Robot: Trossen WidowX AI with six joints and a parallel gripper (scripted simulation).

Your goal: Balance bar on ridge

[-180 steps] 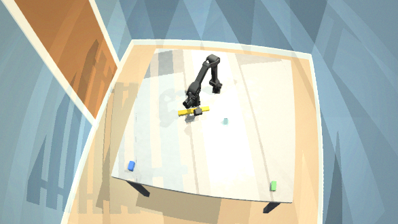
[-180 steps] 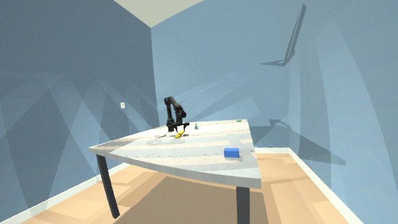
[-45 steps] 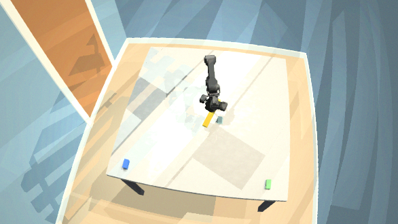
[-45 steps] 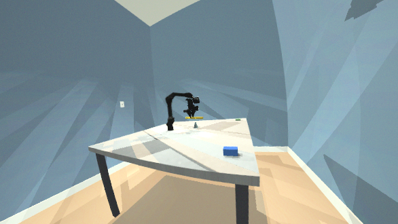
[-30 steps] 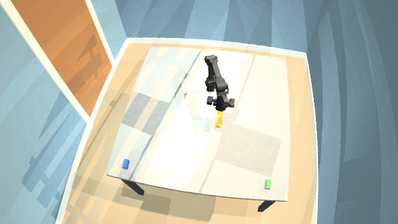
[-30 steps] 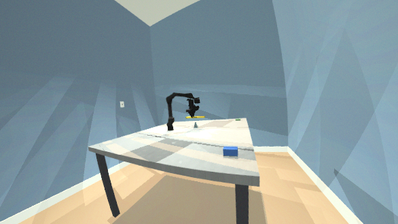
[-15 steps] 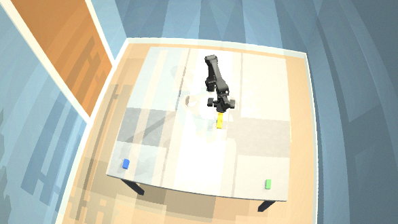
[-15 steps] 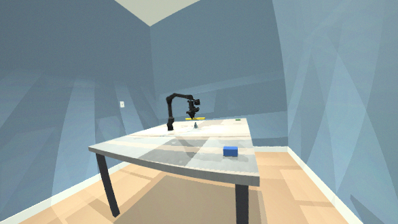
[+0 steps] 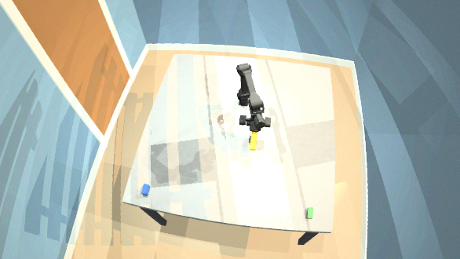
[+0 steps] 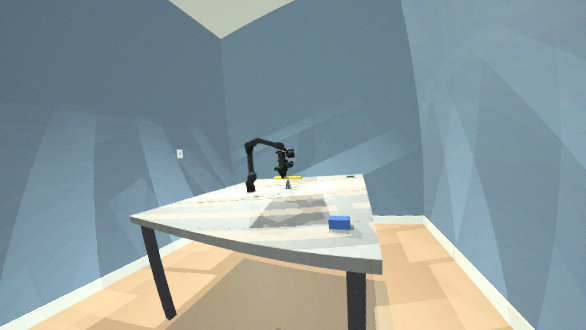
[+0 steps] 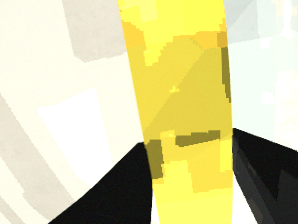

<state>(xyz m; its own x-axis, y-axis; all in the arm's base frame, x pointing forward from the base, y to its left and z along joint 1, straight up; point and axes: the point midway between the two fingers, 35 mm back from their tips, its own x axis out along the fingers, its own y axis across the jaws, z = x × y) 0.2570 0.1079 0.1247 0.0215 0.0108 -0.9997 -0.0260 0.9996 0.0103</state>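
I had the gripper point(image 11: 189, 163) clamped on the yellow bar point(image 11: 176, 63), holding it level above the small ridge point(image 10: 288, 185) on the table point(image 10: 280, 240).

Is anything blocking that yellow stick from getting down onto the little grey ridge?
Nothing visible does. The gripper is shut on the yellow bar, holding it level just above the grey ridge. The blue block and green block sit far off near the table's corners.
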